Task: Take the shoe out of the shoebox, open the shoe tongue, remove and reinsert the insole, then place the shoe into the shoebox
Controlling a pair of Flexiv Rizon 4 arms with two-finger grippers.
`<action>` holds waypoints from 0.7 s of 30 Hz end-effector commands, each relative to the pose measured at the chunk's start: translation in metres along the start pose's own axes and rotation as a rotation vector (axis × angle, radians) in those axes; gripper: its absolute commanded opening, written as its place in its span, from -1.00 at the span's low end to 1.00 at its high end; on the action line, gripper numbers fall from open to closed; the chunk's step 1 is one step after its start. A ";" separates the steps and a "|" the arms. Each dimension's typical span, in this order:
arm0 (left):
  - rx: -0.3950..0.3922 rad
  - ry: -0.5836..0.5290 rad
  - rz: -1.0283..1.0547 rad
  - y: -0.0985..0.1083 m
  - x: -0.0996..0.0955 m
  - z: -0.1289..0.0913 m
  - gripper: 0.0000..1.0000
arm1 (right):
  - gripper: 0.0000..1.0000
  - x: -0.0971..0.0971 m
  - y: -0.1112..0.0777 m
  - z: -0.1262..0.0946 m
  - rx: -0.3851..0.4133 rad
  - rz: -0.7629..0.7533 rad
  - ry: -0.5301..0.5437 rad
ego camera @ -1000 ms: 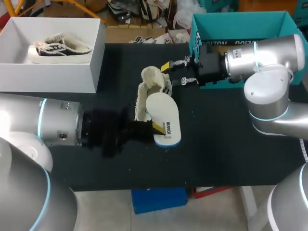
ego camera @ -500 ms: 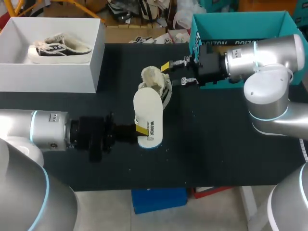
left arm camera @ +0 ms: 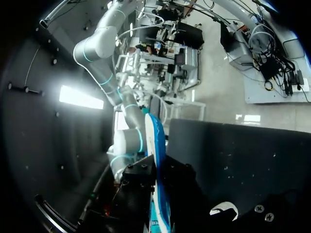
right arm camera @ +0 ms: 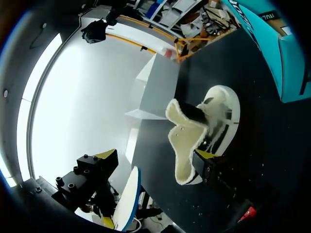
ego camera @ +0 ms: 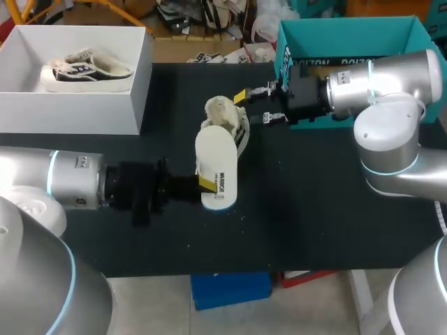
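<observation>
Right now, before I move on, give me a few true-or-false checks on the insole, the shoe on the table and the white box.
1. The left fingers are shut on the insole. True.
2. The insole sits inside the shoe on the table. False: it is out of the shoe, held by its end in the left fingers.
3. The tongue of the shoe on the table is folded up and open. True.
4. The white box is empty. False: a second shoe lies in it.
</observation>
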State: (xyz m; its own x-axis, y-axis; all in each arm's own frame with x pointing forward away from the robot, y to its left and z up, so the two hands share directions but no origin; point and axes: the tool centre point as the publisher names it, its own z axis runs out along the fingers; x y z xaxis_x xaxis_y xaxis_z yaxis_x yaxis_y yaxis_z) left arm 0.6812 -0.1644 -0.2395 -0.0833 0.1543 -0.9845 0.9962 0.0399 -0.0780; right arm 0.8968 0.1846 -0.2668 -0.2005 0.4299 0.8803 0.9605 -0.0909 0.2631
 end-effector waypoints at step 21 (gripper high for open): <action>-0.038 -0.038 0.266 0.042 0.032 0.005 -1.00 | 1.00 0.000 -0.001 0.001 -0.003 0.000 0.001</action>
State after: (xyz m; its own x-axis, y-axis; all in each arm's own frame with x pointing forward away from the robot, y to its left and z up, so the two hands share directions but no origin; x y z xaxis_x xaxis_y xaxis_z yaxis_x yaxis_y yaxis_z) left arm 0.7035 -0.1591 -0.2721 0.1810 0.1277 -0.9752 0.9799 0.0611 0.1899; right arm 0.8968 0.1848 -0.2669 -0.2006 0.4298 0.8804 0.9604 -0.0912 0.2633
